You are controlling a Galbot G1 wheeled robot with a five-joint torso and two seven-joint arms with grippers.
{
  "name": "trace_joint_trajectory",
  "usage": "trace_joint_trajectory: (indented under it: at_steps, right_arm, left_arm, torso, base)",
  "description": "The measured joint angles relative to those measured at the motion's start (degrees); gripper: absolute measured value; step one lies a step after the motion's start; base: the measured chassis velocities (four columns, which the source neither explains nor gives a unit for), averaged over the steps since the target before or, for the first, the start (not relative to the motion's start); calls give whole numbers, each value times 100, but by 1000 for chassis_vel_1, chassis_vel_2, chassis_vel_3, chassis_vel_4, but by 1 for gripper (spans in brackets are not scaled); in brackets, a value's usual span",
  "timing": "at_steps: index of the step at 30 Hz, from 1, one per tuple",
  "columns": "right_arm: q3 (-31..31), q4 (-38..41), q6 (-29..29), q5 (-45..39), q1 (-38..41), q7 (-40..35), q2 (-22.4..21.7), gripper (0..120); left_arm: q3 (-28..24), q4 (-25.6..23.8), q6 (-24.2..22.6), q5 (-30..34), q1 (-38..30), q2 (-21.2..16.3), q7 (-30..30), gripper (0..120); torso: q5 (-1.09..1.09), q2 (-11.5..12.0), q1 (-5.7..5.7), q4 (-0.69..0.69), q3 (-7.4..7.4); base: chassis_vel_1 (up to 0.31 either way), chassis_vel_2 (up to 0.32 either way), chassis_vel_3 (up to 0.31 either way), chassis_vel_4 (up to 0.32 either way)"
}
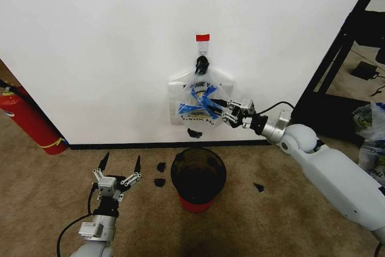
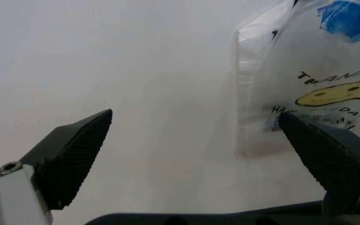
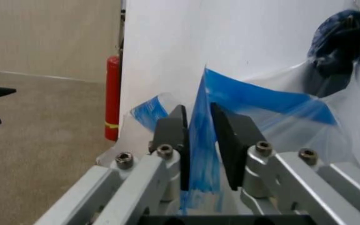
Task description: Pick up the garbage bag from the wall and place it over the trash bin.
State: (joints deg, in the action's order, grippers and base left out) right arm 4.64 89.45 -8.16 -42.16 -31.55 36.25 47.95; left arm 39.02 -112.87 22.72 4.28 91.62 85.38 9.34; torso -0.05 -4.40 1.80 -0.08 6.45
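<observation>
Right gripper point(image 3: 198, 140) closes on thin crinkled garbage bag point(image 1: 201, 97).

Wall face: plain white painted wall point(image 1: 108, 40), bare on both sides of the thin translucent white plastic garbage bag point(image 1: 183, 97) hanging from the small hook with a red tape strip point(image 1: 203, 38).
Bag front: taken up by the right gripper point(image 1: 218, 110), jaws closing on a blue-printed fold.
Bin mouth: small round black trash bin with a red base point(image 1: 198, 177), directly below the bag, open.
Floor, left: beige carpet point(image 1: 48, 197); left gripper point(image 1: 120, 167), jaws spread, beside the bin.
Far left: red cylindrical fire extinguisher point(image 1: 27, 118) against the wall.
Far right: black metal frame point(image 1: 337, 46) closes that side.
Floor debris: small black scraps point(image 1: 160, 174) near the bin.
</observation>
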Motion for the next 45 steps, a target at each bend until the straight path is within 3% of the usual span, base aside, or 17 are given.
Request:
trace_joint_trajectory:
  at_steps: [8, 13, 19, 25, 31, 33, 34, 37, 39, 40, 45]
  right_arm:
    - [8, -219, 61, 77, 107, 55, 109, 13]
    - [-94, -180, 57, 26, 48, 165, 58, 0]
    - [-363, 5, 36, -84, -194, 426, -130, 0]
    - [-752, 339, -201, -433, -642, 394, -340, 0]
    - [-938, 897, -669, -1007, -1493, -261, -411, 0]
    - [-928, 902, -683, -1005, -1503, -276, -394, 0]
    - [-902, 919, -708, -981, -1536, -311, -350, 0]
    - [-880, 913, -737, -881, -1583, -353, -291, 0]
    - [-878, 886, -741, -860, -1574, -373, -270, 0]
    - [-878, 886, -741, -860, -1574, -373, -270, 0]
    - [-888, 817, -744, -851, -1515, -438, -219, 0]
  left_arm:
    - [32, -1, 10, 18, 10, -7, -16, 100]
    - [21, 10, 21, 19, 5, 15, -20, 100]
    - [-34, 8, 22, 15, -36, 31, -26, 100]
    - [-126, -135, -40, 188, -218, -186, -113, 100]
    - [-356, -375, -272, 444, -674, -1254, 23, 100]
    - [-362, -375, -275, 446, -696, -1309, 46, 100]
    - [-395, -360, -293, 465, -817, -1542, 160, 100]
    - [-502, -132, -331, 606, -1317, -2274, 598, 100]
    - [-608, 64, -333, 875, -1581, -2642, 924, 100]
    - [-608, 64, -333, 875, -1581, -2642, 924, 100]
    - [-1075, 422, -532, 2382, -2243, -3259, 1639, 100]
  torso:
    - [1, 0, 0, 0, 0]
    - [0, 0, 0, 1, 0]
    - [0, 0, 0, 0, 0]
    - [0, 0, 0, 0, 0]
    - [1, 0, 0, -3, 0]
    - [0, 0, 0, -2, 0]
    - [0, 0, 0, 5, 0]
    - [-2, 0, 0, -1, 0]
    - [1, 0, 1, -2, 0]
    - [1, 0, 1, -2, 0]
    - [1, 0, 1, 2, 1]
  base:
    - [0, 0, 0, 0]
    - [0, 0, 0, 0]
    - [0, 0, 0, 0]
    - [0, 0, 0, 0]
    - [0, 0, 0, 0]
    - [0, 0, 0, 0]
    - [0, 0, 0, 0]
    - [0, 0, 0, 0]
    - [0, 0, 0, 0]
    - [0, 0, 0, 0]
    - [0, 0, 0, 0]
